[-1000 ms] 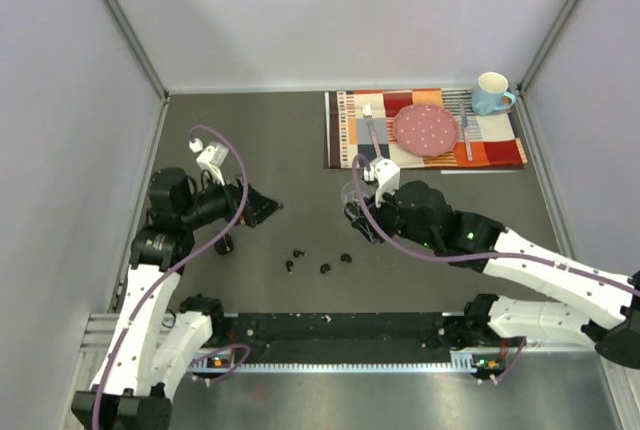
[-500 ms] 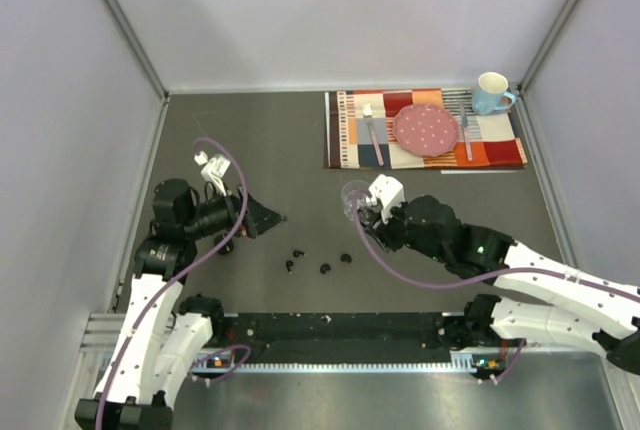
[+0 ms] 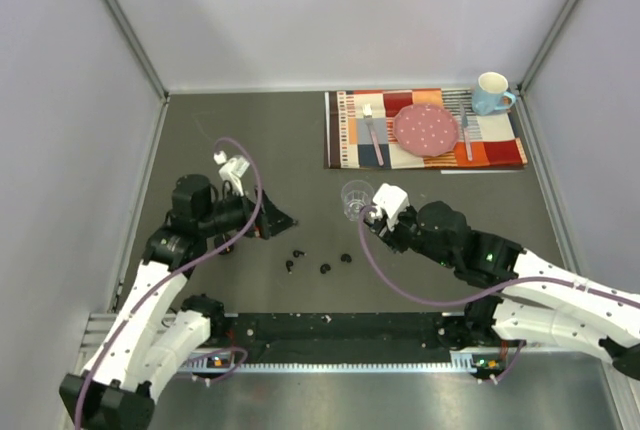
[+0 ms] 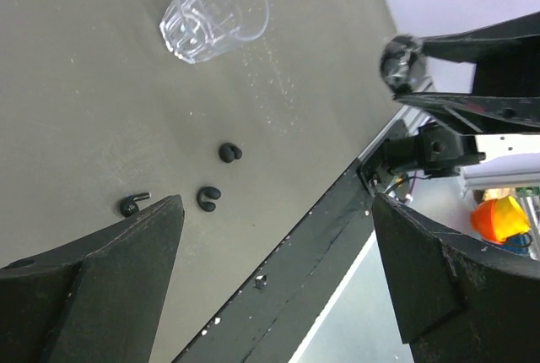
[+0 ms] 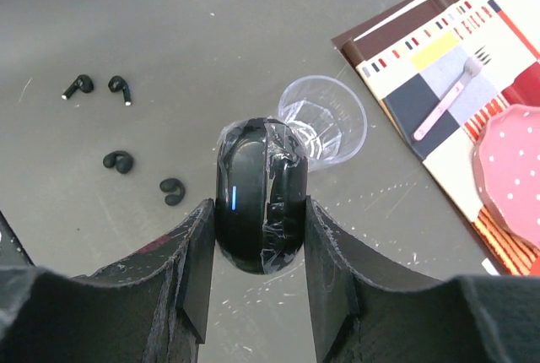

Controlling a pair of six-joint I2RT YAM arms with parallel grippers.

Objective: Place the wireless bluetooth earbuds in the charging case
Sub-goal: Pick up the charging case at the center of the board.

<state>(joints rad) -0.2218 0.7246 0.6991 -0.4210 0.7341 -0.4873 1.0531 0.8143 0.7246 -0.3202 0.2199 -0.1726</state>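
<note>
Right gripper (image 5: 257,211) fingers (image 5: 198,270) are pinched partway in on the black oval charging case (image 5: 253,186), gripping both flanks. The case is held off the table (image 3: 250,140) just on the near side of the clear cup (image 5: 325,118). Its seam looks shut and some film wraps it, so the lid likely needs opening before any bud goes in. Left gripper (image 4: 277,211) has its jaws spread wide and empty, hanging left of the cup. Four earbuds (image 3: 320,262) lie loose on the table, near the cup on its near-left side, between the two grippers; two pairs, the buds in each pair close together. To do it well, the right arm should hold the case level and steady, opening facing up, clear of the cup. The left should drop onto one outer bud only and close slowly. The buds are tiny and glossy and would likely squirt out or drag a neighbour. The grip on the case looks centred, so no regrip seems needed.
</note>
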